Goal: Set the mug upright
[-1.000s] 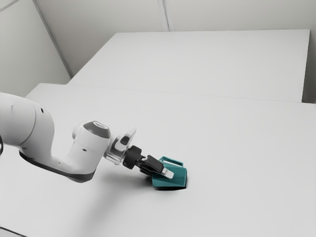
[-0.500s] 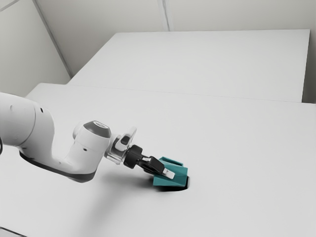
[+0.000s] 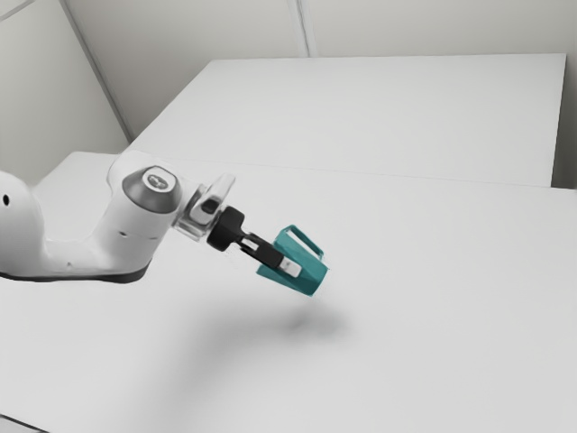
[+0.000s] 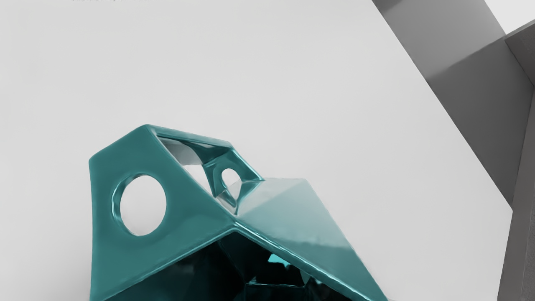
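Observation:
In the exterior view a teal faceted mug [image 3: 302, 268] hangs above the table, tilted, its handle on the upper side and its shadow on the table apart from it. My gripper [image 3: 290, 267] reaches down to it from the exterior view's left and is shut on it; one pale fingertip lies against the mug's near side, the other is hidden behind it. In the wrist view the mug [image 4: 175, 234] turns its dark open mouth toward the camera, with the angular handle and its round holes beyond the rim.
The white table [image 3: 433, 343] lies below the mug. A second pale surface [image 3: 379, 108] stands behind it, with walls [image 3: 180, 32] beyond. The wrist view has the table's edge beside a grey area.
The mug has come up off the table with my gripper and moved slightly toward the exterior view's left. It has also tilted, its base end now lower than its mouth.

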Motion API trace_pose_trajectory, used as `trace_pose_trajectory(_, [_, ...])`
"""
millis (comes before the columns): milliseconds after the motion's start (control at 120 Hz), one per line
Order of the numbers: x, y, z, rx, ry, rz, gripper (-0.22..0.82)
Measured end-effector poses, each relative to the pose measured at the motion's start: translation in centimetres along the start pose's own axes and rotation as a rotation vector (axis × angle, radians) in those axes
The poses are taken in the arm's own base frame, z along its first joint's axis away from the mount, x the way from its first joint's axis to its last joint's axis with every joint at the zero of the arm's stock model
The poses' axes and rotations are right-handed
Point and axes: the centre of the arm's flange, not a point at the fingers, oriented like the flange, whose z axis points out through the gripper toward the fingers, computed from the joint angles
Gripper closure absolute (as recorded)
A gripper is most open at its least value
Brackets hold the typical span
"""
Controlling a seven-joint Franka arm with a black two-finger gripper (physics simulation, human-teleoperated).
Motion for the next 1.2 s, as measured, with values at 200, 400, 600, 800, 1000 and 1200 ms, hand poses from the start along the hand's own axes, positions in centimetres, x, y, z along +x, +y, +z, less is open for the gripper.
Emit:
trace_pose_trajectory(200, [1.5,-1.3,-4.6,0.246,-0.204,0.112,0.79])
trace_pose_trajectory(400, [0.8,-2.4,-6.4,0.429,-0.374,0.133,0.79])
trace_pose_trajectory(600, [-0.4,-3.8,-7.1,0.551,-0.445,0.109,0.78])
trace_pose_trajectory(800, [-1.6,-5.4,-6.7,0.636,-0.476,0.086,0.78])
trace_pose_trajectory(1000, [-2.7,-6.3,-5.7,0.705,-0.517,0.092,0.78])
trace_pose_trajectory(1200, [-3.8,-7.2,-4.2,0.729,-0.521,0.065,0.79])
